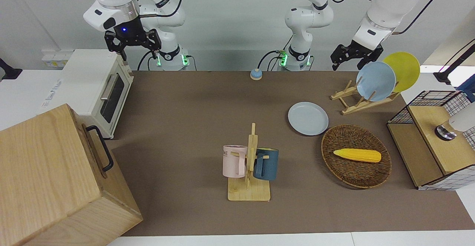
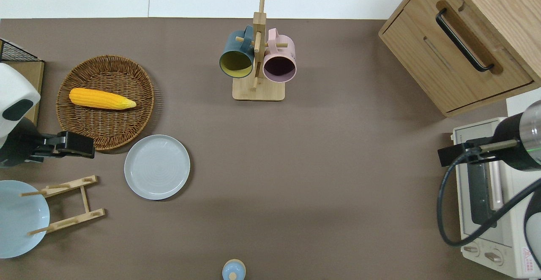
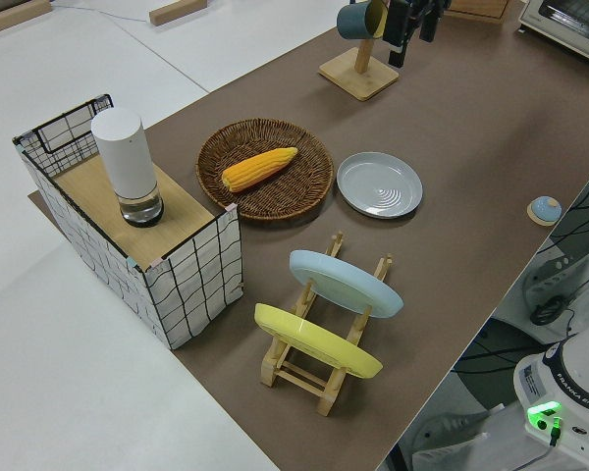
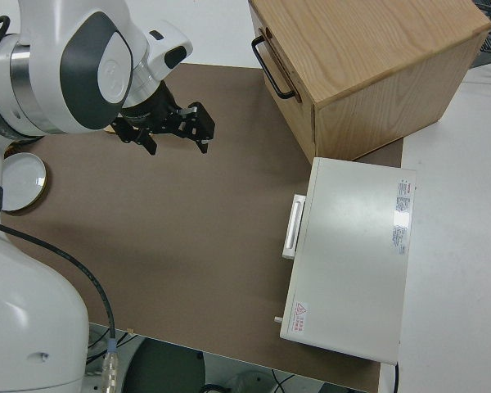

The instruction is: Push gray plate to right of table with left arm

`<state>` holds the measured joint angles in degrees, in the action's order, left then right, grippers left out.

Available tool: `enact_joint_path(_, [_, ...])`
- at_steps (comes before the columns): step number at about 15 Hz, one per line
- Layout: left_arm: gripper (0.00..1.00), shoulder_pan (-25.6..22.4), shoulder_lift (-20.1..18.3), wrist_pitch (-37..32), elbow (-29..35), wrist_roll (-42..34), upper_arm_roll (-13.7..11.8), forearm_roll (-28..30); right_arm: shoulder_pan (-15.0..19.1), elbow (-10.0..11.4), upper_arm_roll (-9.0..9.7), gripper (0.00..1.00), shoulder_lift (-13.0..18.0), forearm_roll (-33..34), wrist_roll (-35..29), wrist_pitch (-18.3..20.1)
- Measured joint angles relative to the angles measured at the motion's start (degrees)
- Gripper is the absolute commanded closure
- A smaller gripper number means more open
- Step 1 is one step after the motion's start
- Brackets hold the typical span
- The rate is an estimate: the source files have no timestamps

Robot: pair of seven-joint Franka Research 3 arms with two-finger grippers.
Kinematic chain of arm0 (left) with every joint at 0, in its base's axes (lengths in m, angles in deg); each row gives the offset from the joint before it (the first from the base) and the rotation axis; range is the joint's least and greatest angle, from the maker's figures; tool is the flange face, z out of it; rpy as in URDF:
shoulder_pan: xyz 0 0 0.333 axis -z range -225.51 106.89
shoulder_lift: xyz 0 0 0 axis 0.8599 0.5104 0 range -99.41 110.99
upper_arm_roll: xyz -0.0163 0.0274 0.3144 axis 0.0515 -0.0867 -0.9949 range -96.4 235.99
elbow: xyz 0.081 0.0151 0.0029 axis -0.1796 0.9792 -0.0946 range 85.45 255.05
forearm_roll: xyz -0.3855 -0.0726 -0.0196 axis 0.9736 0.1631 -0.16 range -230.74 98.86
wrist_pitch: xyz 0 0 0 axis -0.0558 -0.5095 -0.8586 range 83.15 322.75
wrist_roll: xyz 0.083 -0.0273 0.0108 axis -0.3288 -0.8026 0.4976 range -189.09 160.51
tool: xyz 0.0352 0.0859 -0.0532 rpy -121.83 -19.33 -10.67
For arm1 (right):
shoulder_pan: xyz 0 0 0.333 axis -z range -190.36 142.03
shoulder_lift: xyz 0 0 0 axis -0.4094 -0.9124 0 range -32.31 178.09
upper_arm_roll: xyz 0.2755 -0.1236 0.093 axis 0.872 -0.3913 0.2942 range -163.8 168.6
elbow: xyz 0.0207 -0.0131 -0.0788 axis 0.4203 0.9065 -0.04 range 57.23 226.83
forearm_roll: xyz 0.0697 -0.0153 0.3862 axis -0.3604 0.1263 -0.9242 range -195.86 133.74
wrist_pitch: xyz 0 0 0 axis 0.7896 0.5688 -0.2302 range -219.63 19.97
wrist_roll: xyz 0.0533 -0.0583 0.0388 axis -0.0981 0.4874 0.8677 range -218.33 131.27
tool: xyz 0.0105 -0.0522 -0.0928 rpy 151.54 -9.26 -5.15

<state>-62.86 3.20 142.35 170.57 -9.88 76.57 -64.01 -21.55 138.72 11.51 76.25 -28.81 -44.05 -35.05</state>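
Observation:
The gray plate [image 1: 308, 118] [image 2: 157, 167] [image 3: 379, 184] lies flat on the brown table [image 2: 321, 178], touching the wicker basket's rim on the side nearer to the robots. My left gripper [image 1: 348, 67] [image 2: 76, 145] hangs open in the air, holding nothing. It is over the table between the basket and the wooden dish rack, a short way from the plate toward the left arm's end. The right arm is parked, its gripper [image 1: 138, 55] [image 4: 178, 146] open and holding nothing.
The wicker basket [image 2: 84, 121] holds a corn cob [image 2: 101, 98]. A dish rack [image 1: 356, 103] carries a sky-blue plate [image 1: 375, 81] and a yellow plate [image 1: 404, 69]. A mug stand [image 2: 258, 60] stands mid-table. At the right arm's end are a toaster oven [image 1: 96, 90] and a wooden cabinet [image 1: 55, 179]. A wire shelf [image 1: 426, 142] stands at the left arm's end.

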Motion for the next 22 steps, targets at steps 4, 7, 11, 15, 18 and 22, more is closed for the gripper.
enact_joint_path(4, [0.01,-0.4,-0.1,0.6,0.0,0.0,0.3,-1.2,0.0,0.0,0.0,0.005,0.0,0.0,0.0,0.0])
enact_joint_path(7, [0.01,-0.4,-0.4,0.6,0.0,0.0,0.5,-1.3,0.0,0.0,0.0,0.005,0.0,0.0,0.0,0.0])
enact_joint_path(11, [0.01,-0.4,-0.4,0.7,0.0,0.0,0.4,-1.4,0.0,0.0,0.0,0.005,0.0,0.0,0.0,0.0])
enact_joint_path(15, [0.01,-0.4,-0.4,0.7,0.0,0.0,0.5,-1.4,0.0,0.0,0.0,0.005,0.0,0.0,0.0,0.0])
enact_joint_path(18, [0.01,-0.4,-0.4,0.6,0.0,0.0,0.7,-1.4,0.0,0.0,0.0,0.005,0.0,0.0,0.0,0.0])
enact_joint_path(22, [0.01,-0.4,-0.5,0.3,0.6,0.0,0.9,-1.3,0.0,0.0,0.0,0.005,0.0,0.0,0.0,0.0])
